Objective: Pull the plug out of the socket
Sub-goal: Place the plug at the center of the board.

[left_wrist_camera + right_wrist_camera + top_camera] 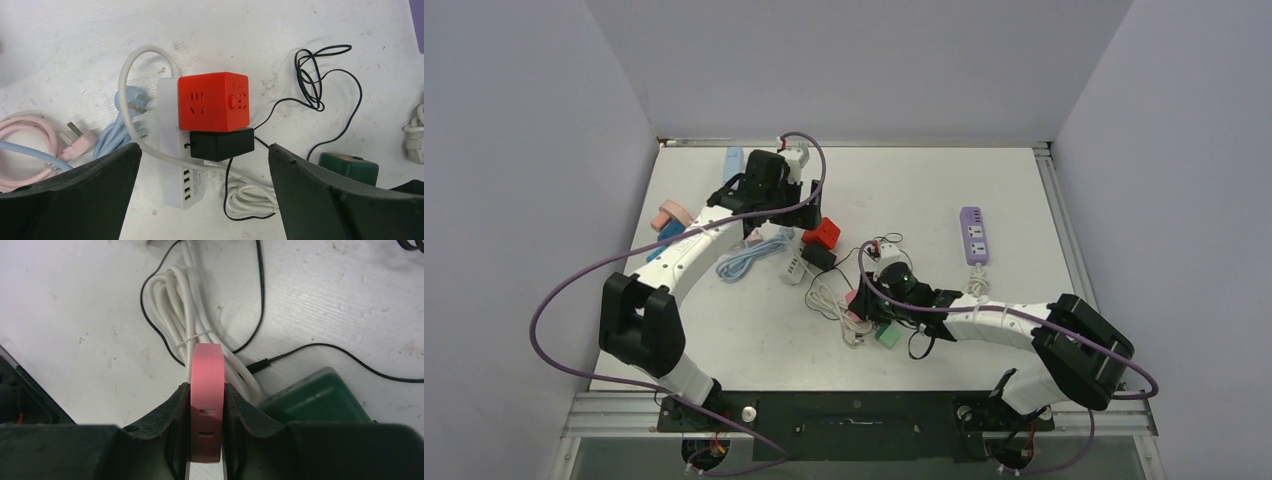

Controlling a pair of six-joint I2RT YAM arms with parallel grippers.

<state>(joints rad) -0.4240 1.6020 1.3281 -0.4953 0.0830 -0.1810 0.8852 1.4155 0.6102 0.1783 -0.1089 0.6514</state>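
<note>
The black adapter plug (221, 144) lies loose near the middle of the table (904, 190), on the white power strip (175, 185). Its far side touches the red cube socket (212, 101). Whether its pins sit in any outlet cannot be told. A thin black cord (320, 75) leaves its right end and curls away in loose loops. A white lead loops from the strip's far end and crosses the strip just under the adapter.

The left gripper (204, 147) hangs directly above this cluster, released, with its 2 fingers spread wide to either side and touching nothing.

Nearer the arms' bases, the right gripper (206, 390) is clenched on a pink block (207, 370), which stands on edge between the pads and shows 2 small slots. A tied white cable bundle (175, 305) lies just beyond it, and a green cube (320, 395) sits just beside it on the right.

Left of the strip lie a light-blue cable (112, 135) and a pink cable (30, 130), each ending in a 3-pin plug. A purple power strip (974, 236) rests well apart on the right side.
</note>
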